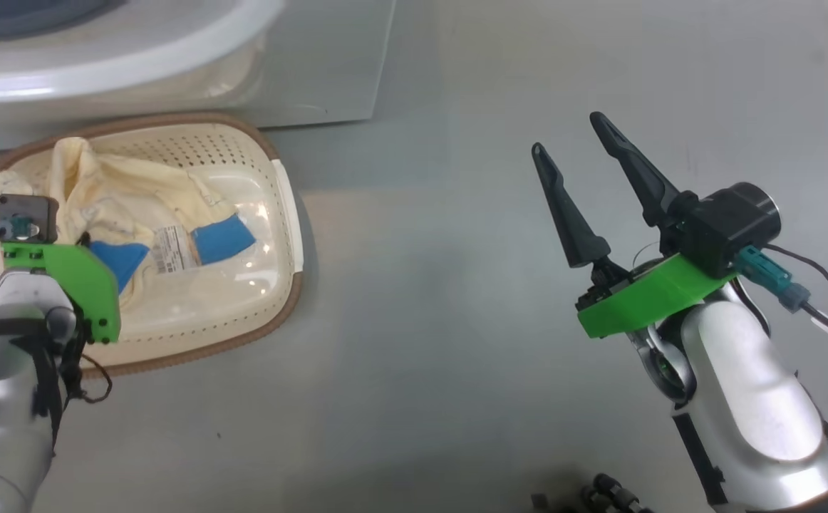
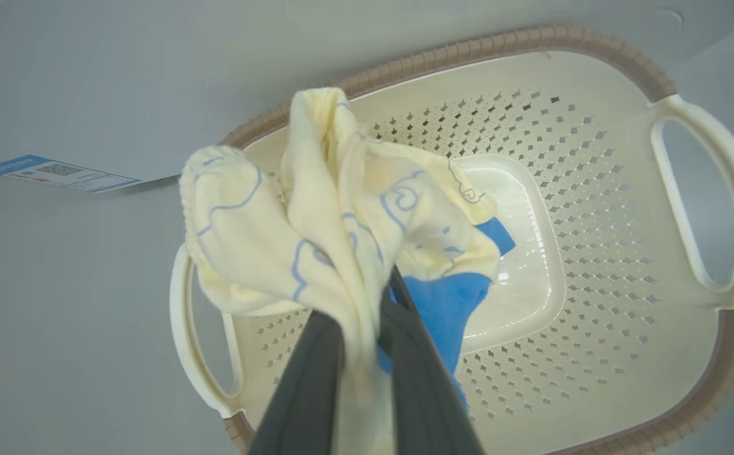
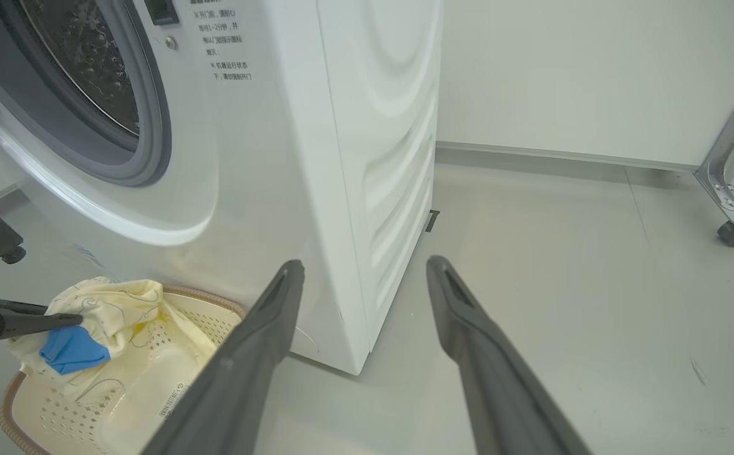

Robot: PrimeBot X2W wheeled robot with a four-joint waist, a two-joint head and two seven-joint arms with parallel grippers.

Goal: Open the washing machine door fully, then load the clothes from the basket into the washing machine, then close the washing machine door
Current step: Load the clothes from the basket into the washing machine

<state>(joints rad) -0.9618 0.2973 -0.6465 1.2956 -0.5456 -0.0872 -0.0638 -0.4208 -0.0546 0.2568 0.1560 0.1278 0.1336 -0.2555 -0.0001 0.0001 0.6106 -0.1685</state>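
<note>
The left gripper (image 2: pixel 367 309) was clamped on a fold of the clothes (image 2: pixel 259 253), a pale yellow garment bunched around its fingers, directly over the basket (image 2: pixel 594 265). The cloth hung from the pinch, its long axis running down and away from the fingertips. A blue cuff sat just under them, and the lower folds seemed to rest in the basket. The washing machine (image 3: pixel 342 158) stood just beyond this gripper, with its drum mouth (image 3: pixel 89 76) higher up and uncovered. I judged the lift would go up and forward. The right gripper (image 1: pixel 567 134) stood spread wide and empty, well off to the side.
</note>
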